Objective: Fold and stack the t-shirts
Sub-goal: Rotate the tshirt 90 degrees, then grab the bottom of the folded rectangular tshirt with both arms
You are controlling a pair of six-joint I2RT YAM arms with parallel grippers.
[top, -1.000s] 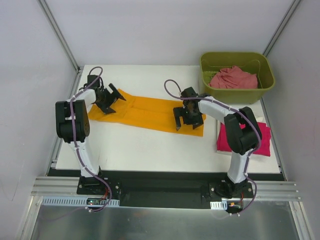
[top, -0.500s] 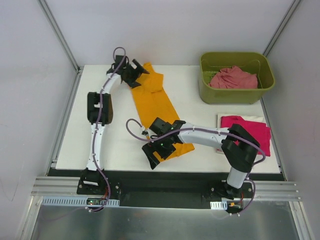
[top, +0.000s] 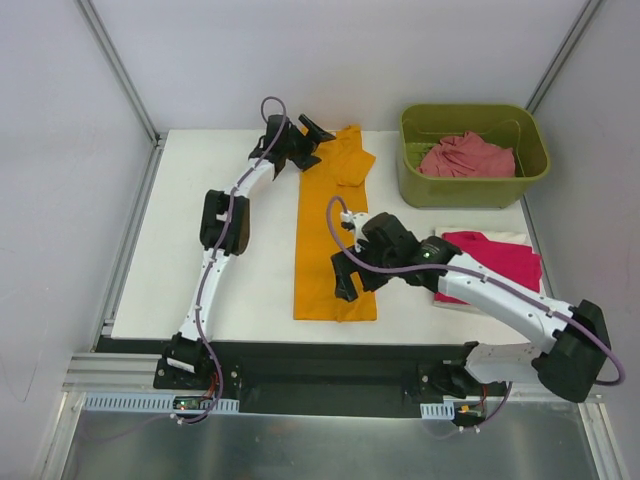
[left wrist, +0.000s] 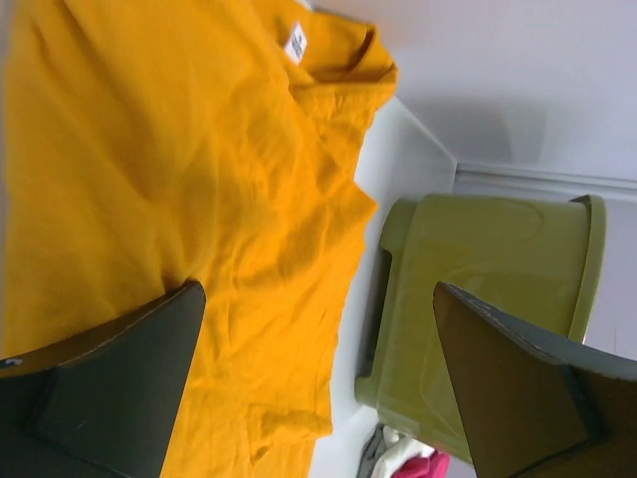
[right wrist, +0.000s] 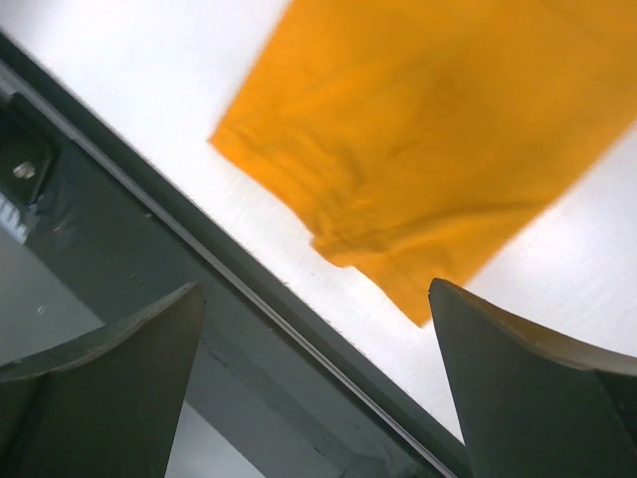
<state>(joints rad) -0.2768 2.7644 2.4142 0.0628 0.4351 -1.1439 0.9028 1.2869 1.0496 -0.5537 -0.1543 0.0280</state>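
Left pincer (top: 310, 143) agape; green bin (top: 475, 190) holds salmon-pink shirt (top: 465, 157)

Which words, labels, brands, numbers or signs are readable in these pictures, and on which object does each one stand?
No text can be read in any view.
The white neck label inside the collar of the orange t-shirt: dark print, too small and blurred to read.
The olive-green bin: no marking visible on its wall.
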